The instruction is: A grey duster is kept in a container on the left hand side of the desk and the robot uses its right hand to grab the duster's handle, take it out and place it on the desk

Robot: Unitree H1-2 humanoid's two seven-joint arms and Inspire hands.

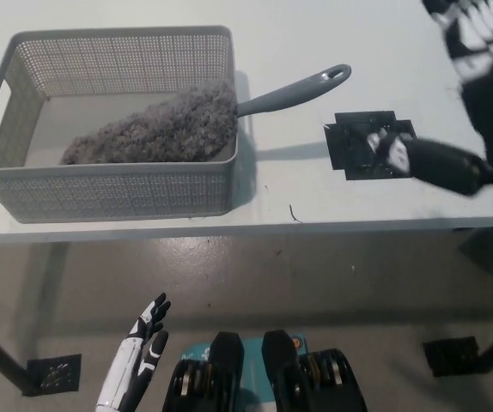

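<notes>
Lying in the perforated container [109, 193] on a smooth white desk [384, 43], the fluffy duster [152, 129] pokes its looped handle [294, 92] past the right rim. Right of the container, the right robot hand [491, 112] hovers splayed, empty; below the container, over glossy floor [255, 275], the left robot hand [139, 356] hangs released.

One fingertip [392, 153] of your right hand [485, 112] hangs over the tape patch [351, 142] — left of it the duster [156, 129] handle [294, 90] juts from the container [118, 196] (head inside), all on the desk [358, 43].
</notes>
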